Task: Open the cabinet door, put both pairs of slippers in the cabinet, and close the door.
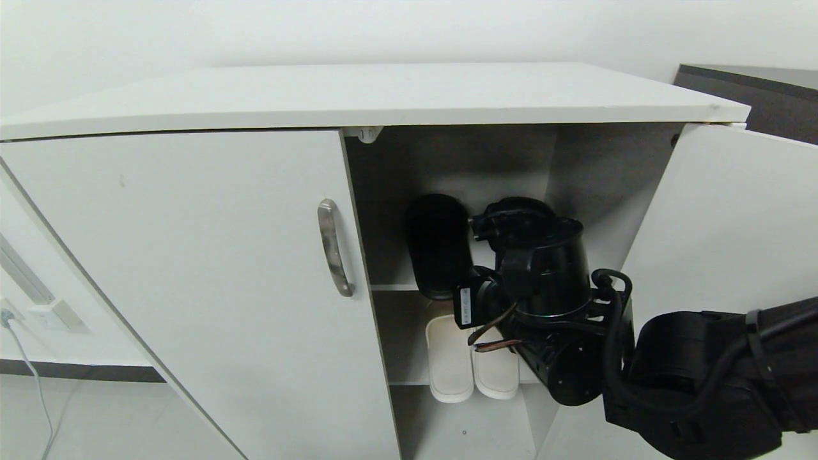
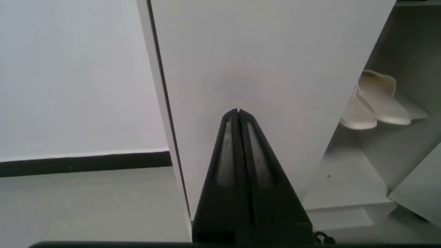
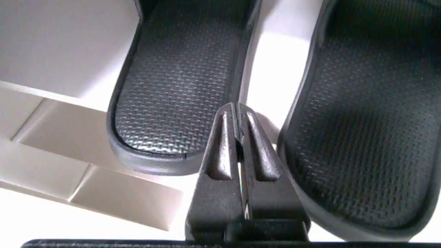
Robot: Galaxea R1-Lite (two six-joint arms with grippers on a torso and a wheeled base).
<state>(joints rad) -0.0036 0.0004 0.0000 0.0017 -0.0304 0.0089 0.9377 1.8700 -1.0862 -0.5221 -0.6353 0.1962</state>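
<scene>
The white cabinet [image 1: 383, 92] has its right door [image 1: 728, 223] swung open and its left door [image 1: 192, 268] closed. A pair of black slippers [image 1: 439, 246] lies on the upper shelf, soles down; one slipper [image 3: 182, 83] and the other [image 3: 365, 124] lie to either side of my right gripper [image 3: 238, 114], which is shut and holds nothing. My right arm [image 1: 537, 268] reaches into the cabinet and hides part of the pair. A pair of white slippers [image 1: 470, 367] [image 2: 375, 103] sits on the shelf below. My left gripper [image 2: 238, 114] is shut and empty in front of the closed left door.
A metal handle [image 1: 333, 248] is on the left door near its inner edge. A wall socket [image 1: 54, 314] with a cable is low on the wall at the left. A dark panel [image 1: 760, 96] stands behind the cabinet at the right. The bottom compartment [image 1: 466, 428] holds nothing.
</scene>
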